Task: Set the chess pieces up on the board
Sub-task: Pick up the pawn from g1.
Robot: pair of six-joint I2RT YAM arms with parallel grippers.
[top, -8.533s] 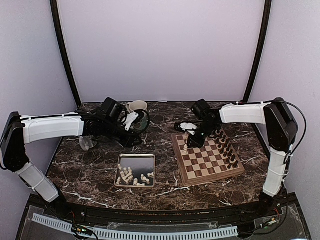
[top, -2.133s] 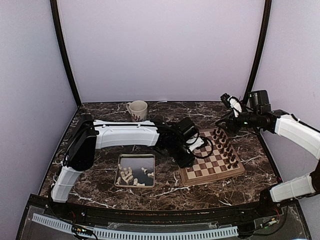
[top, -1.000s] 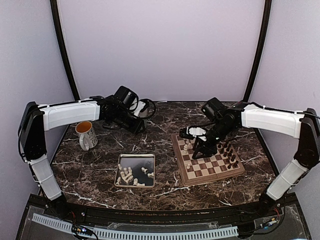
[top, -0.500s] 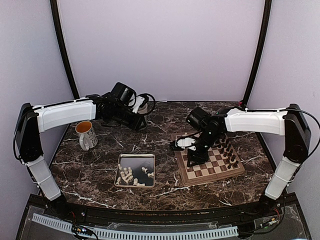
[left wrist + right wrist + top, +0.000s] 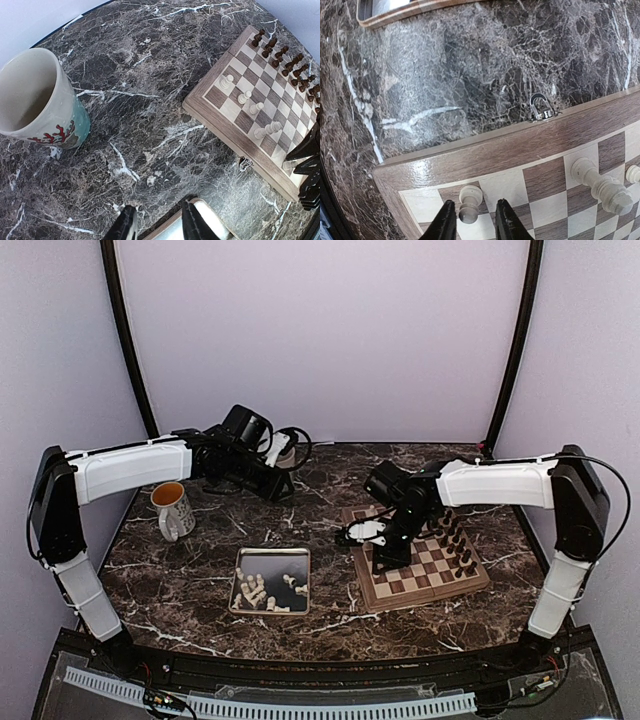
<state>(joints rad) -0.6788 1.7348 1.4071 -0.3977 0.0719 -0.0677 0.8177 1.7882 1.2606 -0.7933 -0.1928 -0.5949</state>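
Pawn: one cream pawn (image 5: 469, 202) stands on a square near the corner of the board (image 5: 485, 145), at the lower left of the right wrist view.
Right jaws: the right gripper (image 5: 474, 220) straddles that pawn with a sliver of gap on each side. We read the jaws as released, not pinching.
Left jaws: the left gripper (image 5: 159, 227) hangs parted and bare above the desk (image 5: 150, 100), with the tray (image 5: 215, 234) rim just below it.
Stock: more pieces (image 5: 262, 590) lie heaped in the tray, lower centre-left of the top view.
Axis: the pawn is upright, its long axis square to the board and its head up.
Handling: we judge it light, stiff, smooth and easily tipped. We would pinch it across the narrow neck under the head.
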